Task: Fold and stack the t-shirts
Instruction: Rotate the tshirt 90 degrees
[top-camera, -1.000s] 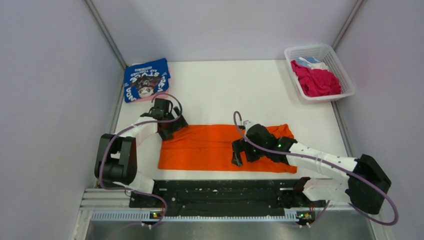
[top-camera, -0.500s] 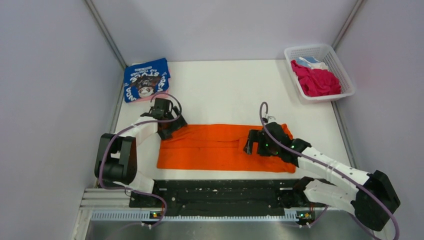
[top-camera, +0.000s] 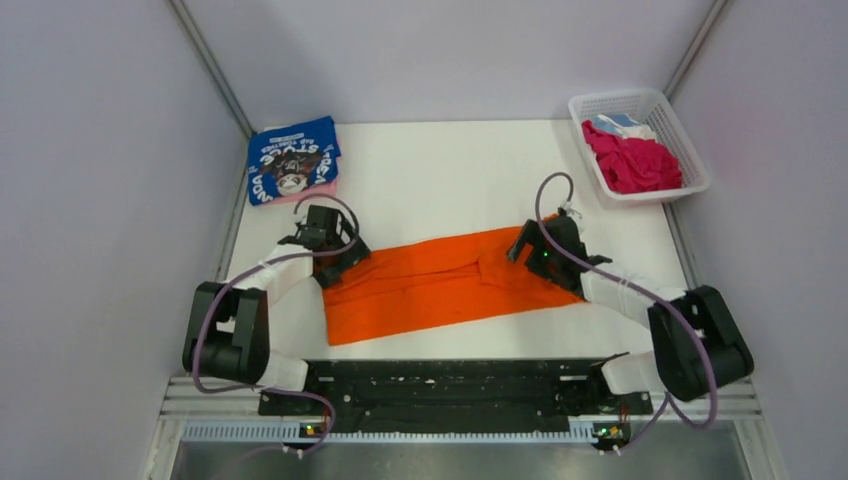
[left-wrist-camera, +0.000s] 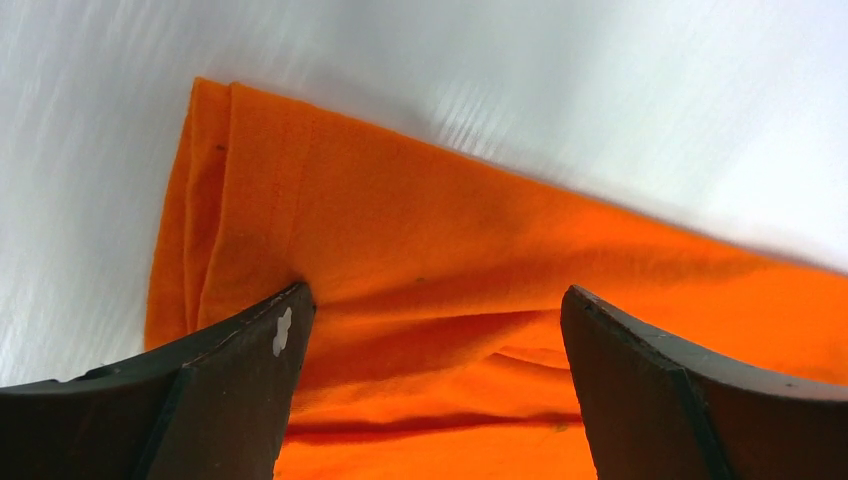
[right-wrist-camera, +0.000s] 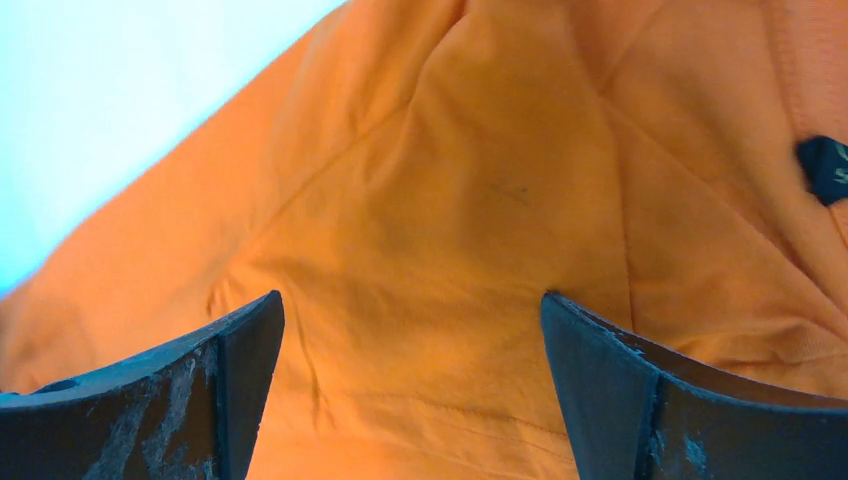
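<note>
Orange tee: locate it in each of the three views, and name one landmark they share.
Top external: orange tee, a long band across mid-table, slanting up to the right.
Left wrist: fills the lower right; folded end at upper left.
Right wrist: fills nearly the whole picture.
Shared landmark: the white table bordering the tee, along the top in the left wrist view, upper left in the right wrist view.

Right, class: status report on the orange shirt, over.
Left gripper open, at orange t-shirt left end. Right gripper open, at right end. Shirt folded lengthwise, lying askew. Nothing blocking.
</note>
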